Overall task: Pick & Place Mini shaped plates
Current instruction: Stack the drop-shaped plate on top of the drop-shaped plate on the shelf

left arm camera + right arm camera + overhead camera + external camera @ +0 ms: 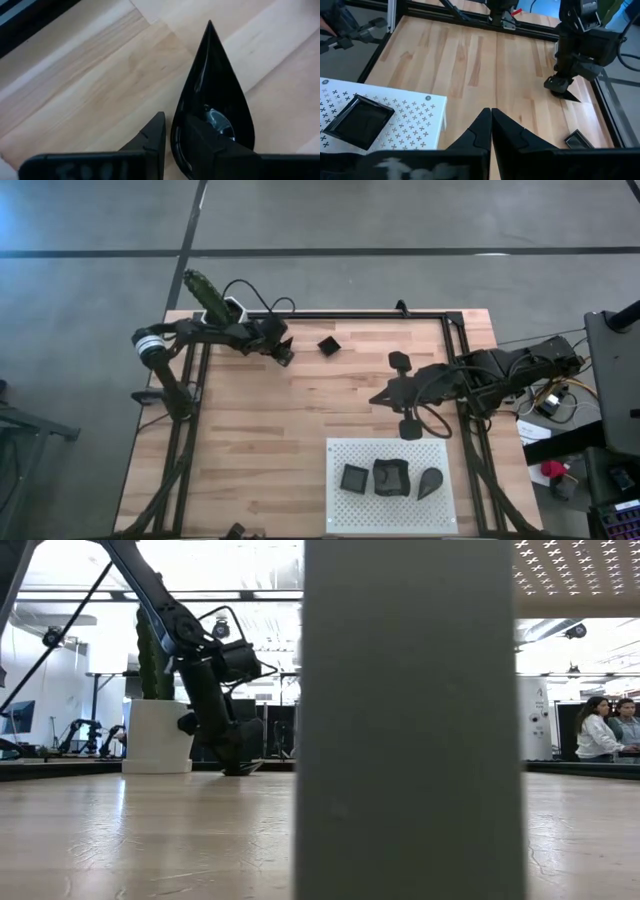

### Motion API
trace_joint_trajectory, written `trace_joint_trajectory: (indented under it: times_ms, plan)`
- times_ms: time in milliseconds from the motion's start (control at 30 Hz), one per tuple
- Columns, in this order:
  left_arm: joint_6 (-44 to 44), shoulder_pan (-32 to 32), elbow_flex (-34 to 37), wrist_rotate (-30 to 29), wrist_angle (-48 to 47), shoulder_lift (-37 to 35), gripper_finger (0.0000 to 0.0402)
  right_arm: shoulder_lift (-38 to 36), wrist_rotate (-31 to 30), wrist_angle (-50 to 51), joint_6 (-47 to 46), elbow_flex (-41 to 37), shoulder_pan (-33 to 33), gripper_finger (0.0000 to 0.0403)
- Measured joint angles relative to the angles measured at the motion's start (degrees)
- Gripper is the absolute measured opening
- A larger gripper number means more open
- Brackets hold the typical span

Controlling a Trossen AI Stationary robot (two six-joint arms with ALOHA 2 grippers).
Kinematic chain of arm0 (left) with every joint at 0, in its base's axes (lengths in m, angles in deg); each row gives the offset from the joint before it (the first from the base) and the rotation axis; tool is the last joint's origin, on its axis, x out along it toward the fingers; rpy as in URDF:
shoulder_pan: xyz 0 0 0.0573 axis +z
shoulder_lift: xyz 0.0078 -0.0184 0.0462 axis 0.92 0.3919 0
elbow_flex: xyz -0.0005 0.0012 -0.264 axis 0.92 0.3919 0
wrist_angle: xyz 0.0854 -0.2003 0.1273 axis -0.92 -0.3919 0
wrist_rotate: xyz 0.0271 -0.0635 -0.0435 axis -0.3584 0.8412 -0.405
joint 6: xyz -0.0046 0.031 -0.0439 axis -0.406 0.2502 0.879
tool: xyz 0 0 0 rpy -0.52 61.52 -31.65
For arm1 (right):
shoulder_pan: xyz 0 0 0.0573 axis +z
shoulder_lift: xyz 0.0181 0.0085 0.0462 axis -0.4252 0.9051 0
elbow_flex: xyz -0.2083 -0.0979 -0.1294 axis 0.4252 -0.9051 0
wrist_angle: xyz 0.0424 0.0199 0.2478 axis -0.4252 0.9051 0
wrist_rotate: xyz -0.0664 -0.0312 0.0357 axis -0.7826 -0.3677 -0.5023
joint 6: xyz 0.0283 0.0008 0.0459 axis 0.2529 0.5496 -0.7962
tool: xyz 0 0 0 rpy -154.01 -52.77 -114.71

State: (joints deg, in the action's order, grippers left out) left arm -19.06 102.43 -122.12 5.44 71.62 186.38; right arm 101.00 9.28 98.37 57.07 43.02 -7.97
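My left gripper (285, 355) is at the far left of the table, low over the wood and part open at a black teardrop-shaped mini plate (215, 85). From across the table, the right wrist view shows the plate's pointed tip (574, 97) sticking out below the fingers. A small square black plate (329, 344) lies flat on the wood just right of it. Three more plates lie on the white perforated board (345, 455): square (354, 478), wavy-edged (391, 477) and teardrop (431, 483). My right gripper (378, 397) hangs shut and empty, high over the table's middle right. My left gripper straddles the rim of the teardrop plate's rounded end (174, 136), with one finger (210, 145) inside the dish and the other (150, 137) outside. The fingers slant down steeply from the table's left. The pointed tip (210, 25) faces away from the gripper. Whether the plate touches the wood I cannot tell.
A white pot (228, 307) with a green cactus (199, 284) stands on the far left corner, just behind my left arm. A black frame rail (350, 314) runs along the far edge. In the low view a broad grey upright (410, 720) blocks the middle. People (600, 730) are beyond the table.
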Motion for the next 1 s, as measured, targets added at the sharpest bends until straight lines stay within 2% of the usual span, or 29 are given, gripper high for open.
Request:
trace_joint_trajectory:
  times_ms: [167,333,600,867,1000]
  plan:
    - [0.0,0.0,0.0,0.2,0.0,0.1,0.0061,0.0,0.0,0.0,0.2,0.0,0.0,0.0008]
    - [-0.9,0.0,0.0,0.5,-0.6,-0.2,0.0010,0.0,0.0,0.0,0.0,0.0,0.0,0.0008]
    - [-5.1,-0.8,-1.5,2.2,-3.5,-2.0,0.0001,0.0,-1.3,0.1,-0.1,0.0,0.0,0.0008]
    - [-13.7,-5.0,-7.9,2.4,-11.7,-7.1,0.0000,0.0,-1.8,0.5,0.0,-0.1,0.0,0.0008]
    - [-21.0,-8.6,-12.3,2.6,-16.9,-9.2,0.0000,0.0,-6.1,0.4,-0.2,-0.6,0.0,0.0008]
